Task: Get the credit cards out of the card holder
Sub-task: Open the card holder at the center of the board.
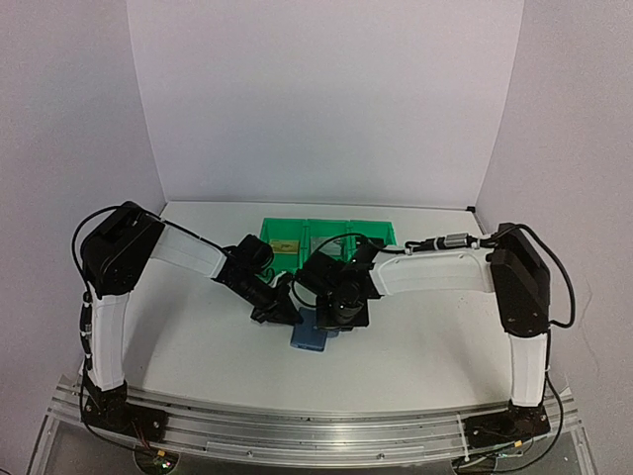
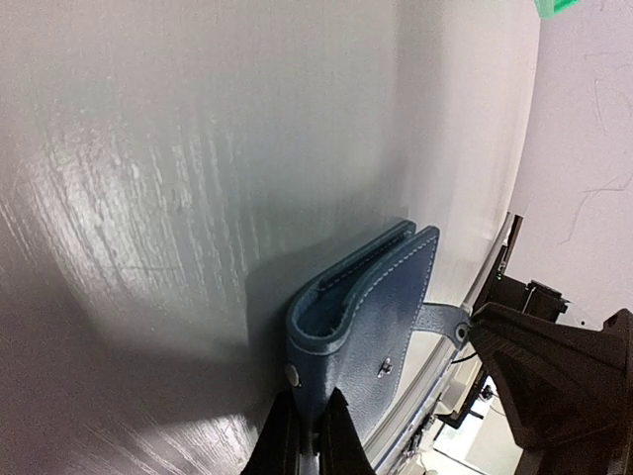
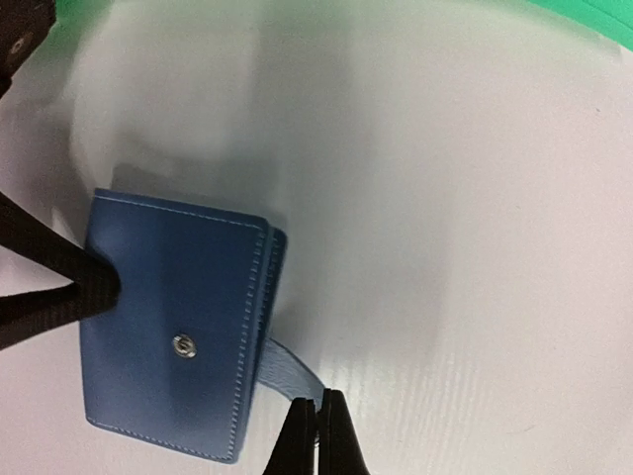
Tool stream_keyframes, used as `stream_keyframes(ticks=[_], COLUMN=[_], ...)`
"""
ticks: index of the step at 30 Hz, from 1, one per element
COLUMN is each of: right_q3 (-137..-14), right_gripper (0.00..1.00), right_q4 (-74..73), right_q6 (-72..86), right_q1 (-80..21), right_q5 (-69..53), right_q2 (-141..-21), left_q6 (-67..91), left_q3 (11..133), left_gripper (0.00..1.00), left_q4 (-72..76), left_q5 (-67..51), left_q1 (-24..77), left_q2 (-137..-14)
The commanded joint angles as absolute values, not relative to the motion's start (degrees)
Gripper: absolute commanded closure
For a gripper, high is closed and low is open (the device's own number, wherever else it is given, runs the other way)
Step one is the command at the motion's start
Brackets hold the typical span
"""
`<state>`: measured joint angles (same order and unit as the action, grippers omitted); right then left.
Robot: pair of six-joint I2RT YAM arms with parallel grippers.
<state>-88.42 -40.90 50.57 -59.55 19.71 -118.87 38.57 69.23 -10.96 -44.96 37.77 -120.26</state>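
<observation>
The card holder, a blue bifold of smooth, leather-like material with pale stitching along its edges, is pictured folded shut on the white table. It is placed between the two arms and in front of a row of green plastic bins. Its inside is hidden by the fold, so the credit cards cannot be made out there.

The narrow closing tab is unfastened and drawn out sideways from the holder. A small round metal snap stud is left bare on the outer face.

The left gripper is closed to a thin slit on the holder's edge opposite the tab. The doubled, rounded leather is pinched between its tapered black fingers. The right gripper is pressed fully together on the free end of the tab, and the thin strap is caught at the very tips of its fingers. The holder is thus held from both sides, with the strap stretched between it and the right gripper.

The table surface is glossy, with faint brushed streaks, and soft shadows are cast on it beside the holder. White walls are seen behind the bins.
</observation>
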Motion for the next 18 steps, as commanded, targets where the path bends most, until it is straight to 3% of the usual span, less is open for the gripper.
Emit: stream_keyframes(ticks=[1,7,9,11,18], right_q3=[-82.93,-73.33,-74.02,-76.55,-87.46], right_gripper=[1.00,0.99,0.74,0.60,0.59], right_q4=[-44.22,-40.31,-39.49,-39.42,-38.47], right_q6=[52.89,49.78,47.56,45.17,44.00], right_q1=[-58.46,-55.53,-54.92,-54.26,-53.76], right_q5=[22.42,21.41,21.17,21.30,20.05], right_q2=[-112.67,-108.04,-107.57,-106.96,-105.35], left_q6=[39.66,39.45,39.34,39.32,40.29], left_q3=[68.12,68.58,68.65,68.75,69.03], left_gripper=[1.00,1.00,1.00,1.00,1.00], left_q4=[-15.31,-15.32,-15.43,-15.53,-15.53], left_q5=[-35.11,-35.34,-35.25,-34.85,-33.45], left_q1=[36.36,36.15,36.14,36.12,36.14], left_q2=[-119.77,-120.28,-120.41,-120.41,-120.17])
